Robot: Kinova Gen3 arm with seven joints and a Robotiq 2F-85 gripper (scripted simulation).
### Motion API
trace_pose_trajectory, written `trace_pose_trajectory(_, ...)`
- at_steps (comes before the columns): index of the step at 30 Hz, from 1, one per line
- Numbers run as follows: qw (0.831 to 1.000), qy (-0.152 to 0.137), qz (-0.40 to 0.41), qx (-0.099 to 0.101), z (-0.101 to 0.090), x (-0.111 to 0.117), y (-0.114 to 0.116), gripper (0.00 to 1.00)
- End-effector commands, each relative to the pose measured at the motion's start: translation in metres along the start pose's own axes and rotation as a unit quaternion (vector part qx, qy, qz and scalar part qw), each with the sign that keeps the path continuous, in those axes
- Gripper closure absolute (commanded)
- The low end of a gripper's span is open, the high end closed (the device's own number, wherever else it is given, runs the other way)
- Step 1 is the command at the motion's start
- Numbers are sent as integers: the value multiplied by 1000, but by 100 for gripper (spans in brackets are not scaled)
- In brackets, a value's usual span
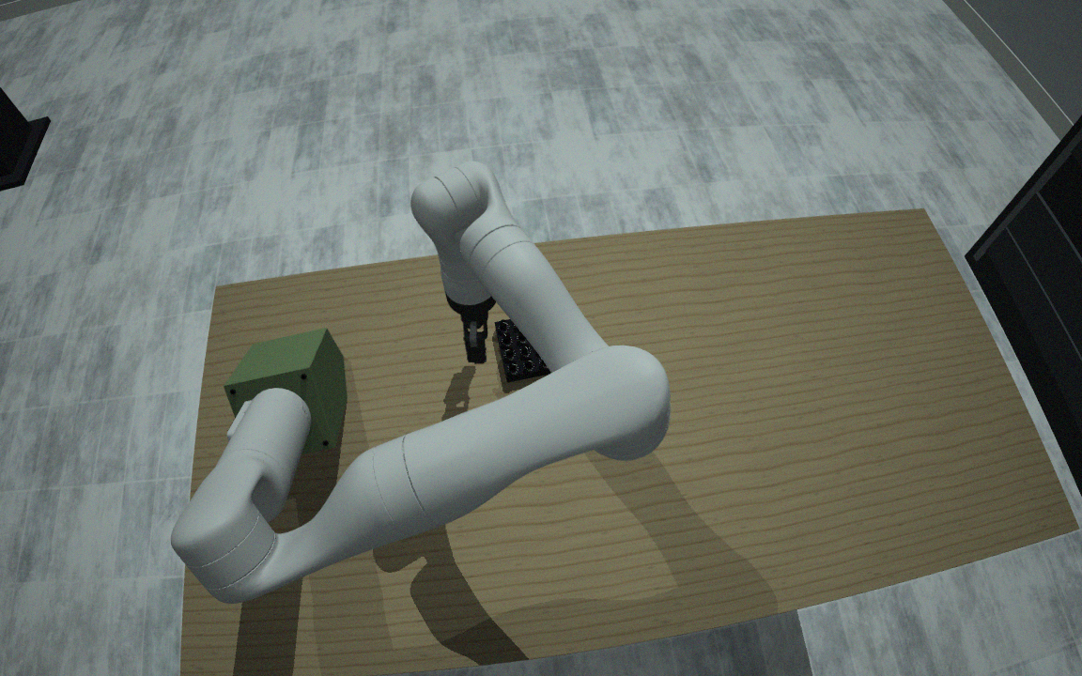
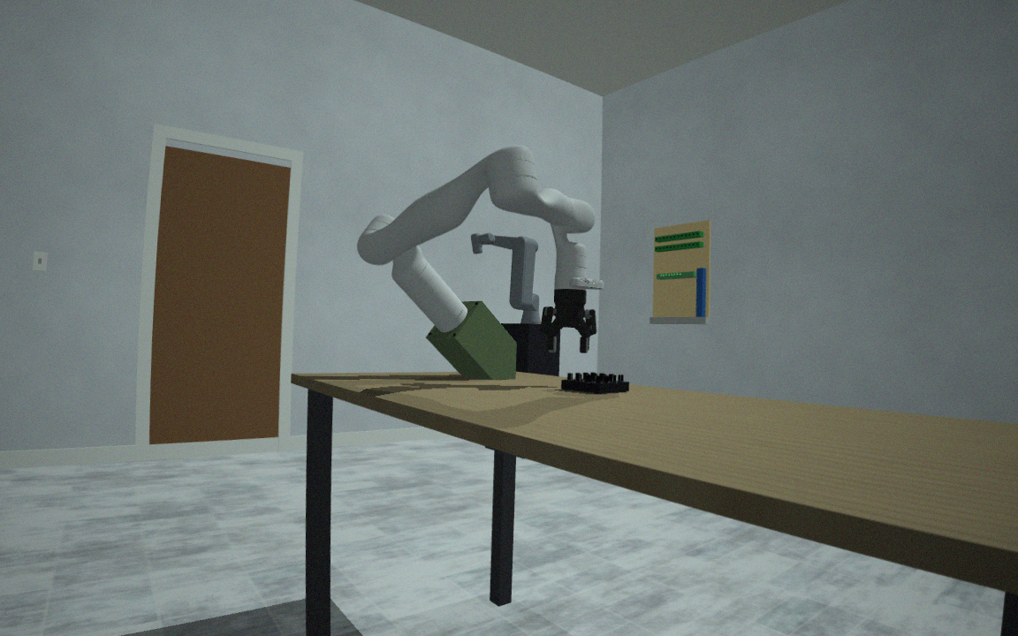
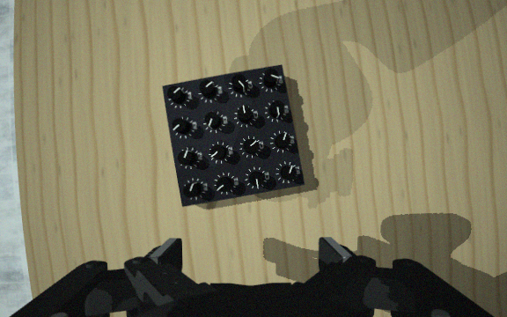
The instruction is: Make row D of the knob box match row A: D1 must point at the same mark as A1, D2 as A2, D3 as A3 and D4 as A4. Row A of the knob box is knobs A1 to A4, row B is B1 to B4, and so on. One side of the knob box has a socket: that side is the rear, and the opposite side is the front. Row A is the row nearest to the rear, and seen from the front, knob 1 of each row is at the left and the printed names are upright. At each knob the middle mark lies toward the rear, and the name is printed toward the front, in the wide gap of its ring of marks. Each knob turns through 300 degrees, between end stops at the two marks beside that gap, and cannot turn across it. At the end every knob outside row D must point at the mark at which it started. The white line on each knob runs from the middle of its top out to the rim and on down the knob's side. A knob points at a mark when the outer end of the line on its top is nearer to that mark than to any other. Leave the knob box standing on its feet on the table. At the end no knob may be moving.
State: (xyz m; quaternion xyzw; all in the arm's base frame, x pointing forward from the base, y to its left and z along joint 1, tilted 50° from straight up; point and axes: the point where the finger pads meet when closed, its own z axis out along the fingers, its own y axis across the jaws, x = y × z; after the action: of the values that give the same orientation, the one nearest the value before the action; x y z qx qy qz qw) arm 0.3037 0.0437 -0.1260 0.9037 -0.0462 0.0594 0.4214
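Note:
The black knob box [image 1: 524,377] [image 2: 595,387] [image 3: 196,108] lies on the table, turned slightly in the wrist view. The printed names are right of their knobs there, so row A is the left column and row D the right one, with knob 1 at the bottom. The line of D1 [image 3: 288,172] points up and right, D2 [image 3: 282,140] up, D3 [image 3: 277,110] down, D4 [image 3: 272,80] right. The line of A3 [image 3: 183,127] points down-left, A4 [image 3: 177,94] up-right. Exact marks and the socket cannot be made out. My gripper [image 1: 475,361] [image 2: 569,346] [image 3: 250,254] is open above the table beside the box.
The wooden table [image 1: 822,377] [image 2: 734,427] [image 3: 104,154] bears the green arm mount [image 1: 288,361] [image 2: 474,348]. In the top view my arm [image 1: 519,420] hides part of the box. The table's edge is left of the box in the wrist view.

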Motion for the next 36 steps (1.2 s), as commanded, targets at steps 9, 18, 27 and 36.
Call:
trace_pose_trajectory(9,997,1,76,1,-2,6,0,0)
trace_pose_trajectory(18,982,1,189,2,-4,13,0,0)
trace_pose_trajectory(27,956,1,294,3,-5,20,1,0)
trace_pose_trajectory(36,897,1,441,3,-7,29,2,0)
